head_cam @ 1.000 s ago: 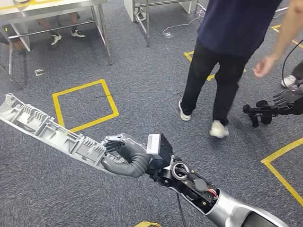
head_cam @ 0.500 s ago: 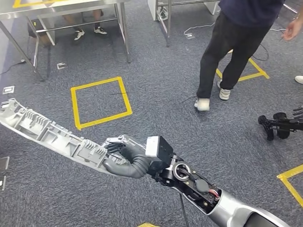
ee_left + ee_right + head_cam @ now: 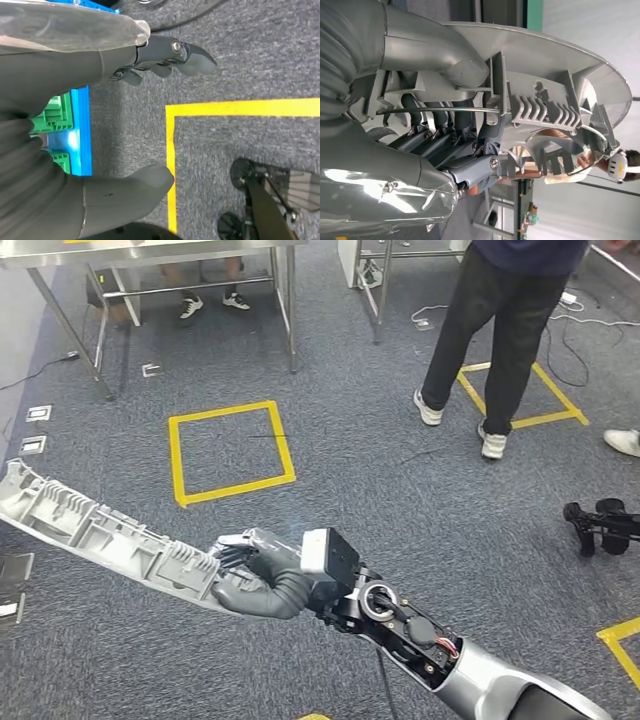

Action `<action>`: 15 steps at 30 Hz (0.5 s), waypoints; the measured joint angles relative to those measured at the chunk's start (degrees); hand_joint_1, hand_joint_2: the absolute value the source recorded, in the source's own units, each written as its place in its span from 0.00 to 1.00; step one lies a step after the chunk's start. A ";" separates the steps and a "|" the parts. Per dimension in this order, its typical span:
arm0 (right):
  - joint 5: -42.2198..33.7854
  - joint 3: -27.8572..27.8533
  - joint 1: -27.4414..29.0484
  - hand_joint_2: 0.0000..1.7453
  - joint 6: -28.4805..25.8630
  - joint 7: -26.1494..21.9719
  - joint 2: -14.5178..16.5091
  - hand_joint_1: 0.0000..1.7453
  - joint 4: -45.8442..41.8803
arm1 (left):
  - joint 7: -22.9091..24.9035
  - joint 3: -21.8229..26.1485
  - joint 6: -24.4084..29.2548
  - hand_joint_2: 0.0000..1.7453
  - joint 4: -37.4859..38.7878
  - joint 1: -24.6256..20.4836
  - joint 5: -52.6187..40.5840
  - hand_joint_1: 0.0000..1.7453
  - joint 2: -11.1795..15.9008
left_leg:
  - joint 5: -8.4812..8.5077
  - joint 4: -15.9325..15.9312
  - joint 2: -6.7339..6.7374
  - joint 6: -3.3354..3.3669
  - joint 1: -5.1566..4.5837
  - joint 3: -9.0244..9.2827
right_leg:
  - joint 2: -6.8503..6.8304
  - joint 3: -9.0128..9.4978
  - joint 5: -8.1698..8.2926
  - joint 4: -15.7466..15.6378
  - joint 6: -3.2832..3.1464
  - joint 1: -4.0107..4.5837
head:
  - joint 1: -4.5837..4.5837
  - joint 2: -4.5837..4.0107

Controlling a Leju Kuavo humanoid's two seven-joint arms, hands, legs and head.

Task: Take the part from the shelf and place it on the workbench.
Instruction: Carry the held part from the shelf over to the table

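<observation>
Grey ribbed plastic, the long part [image 3: 98,535] reaches from the left edge of the head view toward the centre, held out level above the carpet [image 3: 362,490]. The right robot hand [image 3: 260,575] grips its near end, thumb on one side and fingers [image 3: 444,142] curled in from the other, as the right wrist view shows close up. No brand, label or writing can be read on the part or on the arm's white camera block [image 3: 321,552].

In the left wrist view the left robot hand [image 3: 113,125] holds nothing, its thumb and fingers set apart over the carpet and a yellow tape line [image 3: 171,165].

A steel worktop [image 3: 151,252] runs along the upper left of the head view, its legs standing well beyond the part's far tip. Between them lies a yellow tape square [image 3: 230,452] on open carpet. A person [image 3: 513,310] in dark trousers stands at the upper right, apart from the arm. A black stand [image 3: 604,523] lies at the right edge.
</observation>
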 joint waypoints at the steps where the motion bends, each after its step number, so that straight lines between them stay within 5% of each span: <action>1: 0.01 0.00 0.00 1.00 -0.01 0.00 0.00 1.00 0.00 | 0.00 0.00 0.00 1.00 0.00 0.01 0.00 0.00 0.00 | -0.04 0.00 -0.04 0.19 -0.09 0.00 | 0.00 0.10 0.07 -0.12 -0.34 -0.01 | 0.21 0.00; 5: 0.01 0.02 0.00 1.00 -0.01 0.00 0.00 1.00 0.00 | 0.00 0.00 0.00 1.00 0.00 0.05 0.00 0.00 0.02 | -0.25 0.10 -0.14 0.93 -0.52 0.00 | -0.03 0.45 0.30 -0.64 -0.38 -0.18 | 1.03 0.00; 11: -0.35 0.05 0.02 1.00 -0.01 0.00 0.00 1.00 0.00 | 0.10 0.00 0.05 1.00 0.00 0.05 0.00 0.00 0.10 | -0.99 0.70 -0.11 2.32 -1.51 -0.06 | -0.19 0.95 0.30 -1.06 3.59 -1.12 | 0.84 0.00; 13: -0.60 0.07 0.03 1.00 -0.03 0.01 0.00 1.00 0.00 | 0.11 0.00 0.07 1.00 0.00 0.05 -0.01 0.00 0.22 | -1.16 0.34 -0.26 2.90 -1.42 0.29 | -0.22 1.14 0.38 -0.56 4.43 -1.31 | 0.62 0.00; 15: -0.72 0.08 0.02 1.00 -0.06 0.01 0.00 1.00 0.00 | 0.14 0.00 0.07 1.00 0.00 0.07 -0.02 0.00 0.33 | -1.19 -0.29 -0.42 3.40 -1.17 1.30 | 0.23 0.42 -0.83 1.85 4.61 -1.42 | 0.69 -0.01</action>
